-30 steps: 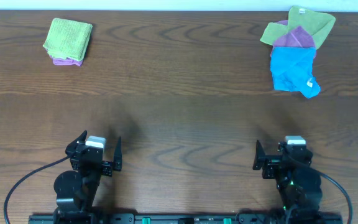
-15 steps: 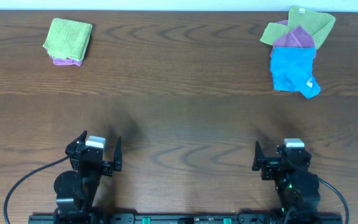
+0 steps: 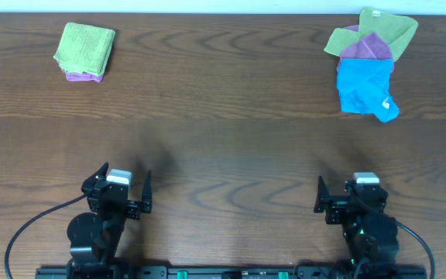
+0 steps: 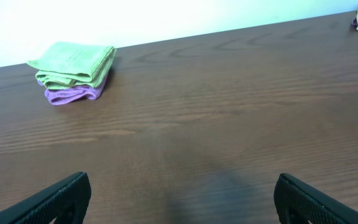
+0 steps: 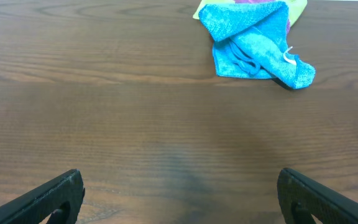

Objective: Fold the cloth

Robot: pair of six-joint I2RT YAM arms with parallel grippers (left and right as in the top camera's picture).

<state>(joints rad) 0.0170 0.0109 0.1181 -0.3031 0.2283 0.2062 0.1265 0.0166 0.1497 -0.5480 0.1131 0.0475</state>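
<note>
The cloth (image 3: 85, 46) is lime green and lies as a small neat rectangle at the far left of the table, on top of a folded purple cloth (image 3: 82, 76). In the left wrist view the cloth (image 4: 73, 61) shows at the upper left, far ahead of the fingers. My left gripper (image 3: 124, 178) (image 4: 182, 199) rests at the near edge, open, with only bare wood between its fingers. My right gripper (image 3: 347, 190) (image 5: 179, 196) sits at the near right, open and holding nothing. Both are far from the cloth.
A loose pile lies at the far right: a green cloth (image 3: 389, 27), a purple one (image 3: 366, 46) over it and a bright blue cloth (image 3: 366, 85) (image 5: 253, 40) in front. The dark wooden table (image 3: 223, 132) stretches between the two heaps.
The right arm has hardly moved. The left arm and all the cloths have stayed where they were.
</note>
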